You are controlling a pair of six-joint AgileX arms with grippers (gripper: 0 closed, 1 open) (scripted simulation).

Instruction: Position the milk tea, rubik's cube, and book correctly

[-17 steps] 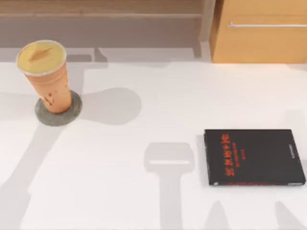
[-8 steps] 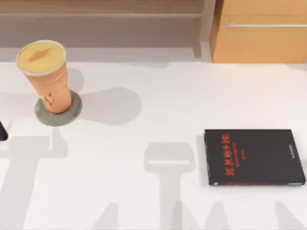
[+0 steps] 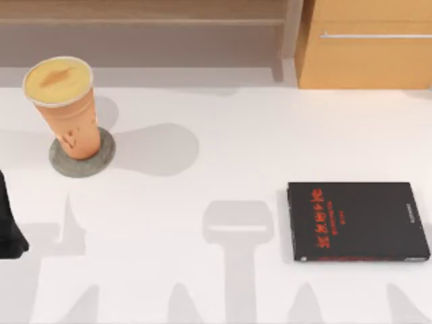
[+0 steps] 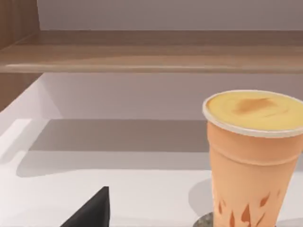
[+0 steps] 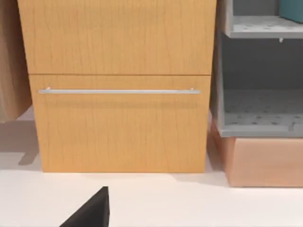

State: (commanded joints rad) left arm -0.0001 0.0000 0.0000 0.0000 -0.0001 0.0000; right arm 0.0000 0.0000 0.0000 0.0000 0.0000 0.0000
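The milk tea (image 3: 66, 108) stood upright on a flat grey round disc (image 3: 82, 154) near the far left corner of the white bench (image 3: 223, 148), its creamy top ringed by a pale rim and small dark marks scattered low on its tapered side. From the left wrist view the cup (image 4: 253, 156) rose close by, with the disc's edge (image 4: 204, 221) just visible under its base and a wooden shelf (image 4: 142, 52) running along the wall behind it.

At the left edge of the bench, nearer the front than the cup and apart from it, a dark part of the left arm (image 3: 8, 226) reached into the top view. Whether the left claw was released or clenched could not be told; a single dark fingertip (image 4: 92, 213) poked into the left wrist view, clear of the cup.

Well apart on the right side of the bench lay a flat black book (image 3: 356, 221) with red characters on its cover, square to the bench edge and touching nothing else.

Behind it, at the far right, stood a light wooden cabinet (image 3: 368, 44) with a slim metal handle (image 3: 374, 35). The right wrist view faced that cabinet's drawer front (image 5: 118, 123) and handle (image 5: 118, 91), with a grey shelf unit (image 5: 260, 85) beside it on a wooden base. A dark fingertip (image 5: 92, 213) showed there too; the right claw's state could not be told either.
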